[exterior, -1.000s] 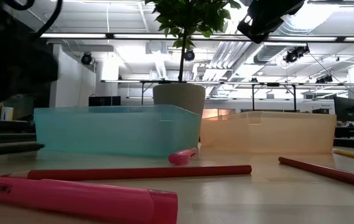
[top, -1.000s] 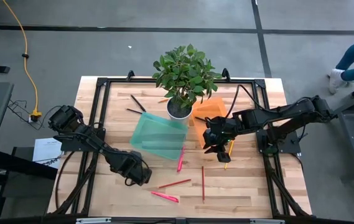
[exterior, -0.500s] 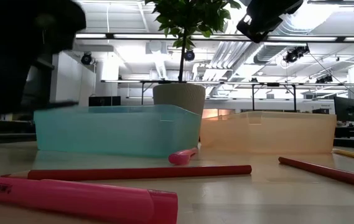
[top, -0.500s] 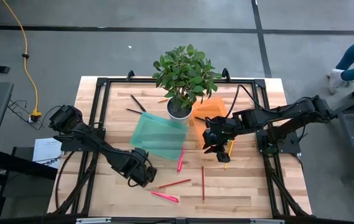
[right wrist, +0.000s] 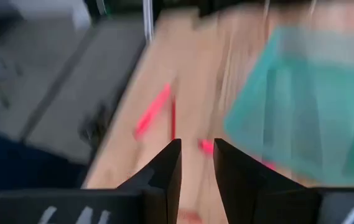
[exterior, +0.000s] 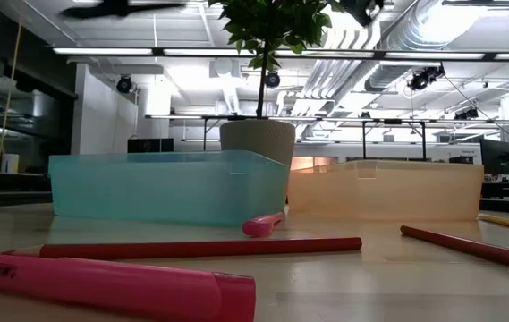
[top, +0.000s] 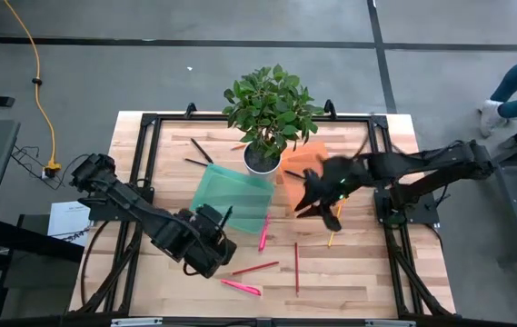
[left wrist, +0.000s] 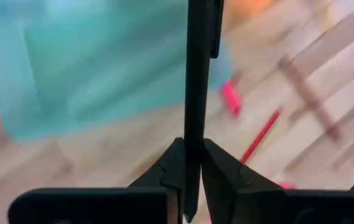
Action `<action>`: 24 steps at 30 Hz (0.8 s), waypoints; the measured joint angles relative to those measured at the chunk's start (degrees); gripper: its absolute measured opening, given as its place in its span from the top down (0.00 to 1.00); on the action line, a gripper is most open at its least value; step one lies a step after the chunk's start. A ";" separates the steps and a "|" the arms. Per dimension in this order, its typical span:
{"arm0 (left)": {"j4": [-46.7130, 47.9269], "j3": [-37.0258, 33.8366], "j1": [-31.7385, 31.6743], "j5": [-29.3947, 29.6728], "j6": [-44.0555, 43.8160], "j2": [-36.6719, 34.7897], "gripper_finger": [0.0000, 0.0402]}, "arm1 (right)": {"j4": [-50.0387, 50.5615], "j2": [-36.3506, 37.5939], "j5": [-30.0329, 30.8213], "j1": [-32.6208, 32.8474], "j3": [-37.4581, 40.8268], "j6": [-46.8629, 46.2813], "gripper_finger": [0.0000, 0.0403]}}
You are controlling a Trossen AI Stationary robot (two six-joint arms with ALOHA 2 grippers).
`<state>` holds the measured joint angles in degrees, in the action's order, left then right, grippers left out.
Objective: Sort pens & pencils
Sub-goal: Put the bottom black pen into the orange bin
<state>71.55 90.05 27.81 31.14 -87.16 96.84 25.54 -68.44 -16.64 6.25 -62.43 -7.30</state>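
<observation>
Nearest the front edge, at the bottom centre of the high view, a pink pen point(top: 241, 287) lies on the table point(top: 367, 272), with a red pencil point(top: 255, 268) just above it and a second red pencil point(top: 296, 267) to its right. The same pink pen fills the lower left of the low view, the red pencil behind it.

Just left of these, the left gripper point(top: 219, 232) is lifted, its fingers clamped on a black pen point(left wrist: 195, 93) that stands up between them in the left wrist view. The step in hand looks like bringing this pen to the right gripper for a handover, on its way to the orange bin; the next move calls for the two grippers to meet and the right one to take it.

Another pink pen point(top: 263, 232) lies against the teal bin's lower right side.

Right of centre, the right gripper point(top: 326, 211) hovers beside the orange bin point(top: 305, 162), fingers slightly apart and empty, above a yellow pencil point(top: 332, 234).

Farther back, two black pens point(top: 200, 156) lie left of the potted plant point(top: 267, 113).
</observation>
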 joint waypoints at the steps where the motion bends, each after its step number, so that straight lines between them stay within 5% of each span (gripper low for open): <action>1: -0.25 1.19 -0.04 2.82 1.55 0.00 0.93 | -1.16 1.27 -0.65 -0.57 0.00 -0.71 0.79; 11: -8.64 7.10 -2.44 17.98 22.47 0.01 0.93 | -10.84 8.28 -4.17 -5.60 -0.02 -7.38 0.79; 18: -25.88 7.93 -6.88 16.66 46.04 -0.13 0.94 | -19.61 6.60 -3.13 -4.22 -0.04 -11.28 0.79; 24: -35.06 7.97 -9.43 13.70 57.88 -1.28 0.94 | -22.81 6.65 -2.84 -3.96 -0.07 -12.27 0.79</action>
<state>36.49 98.02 18.39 44.83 -29.28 95.56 2.73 -61.79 -19.49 2.28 -62.50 -19.57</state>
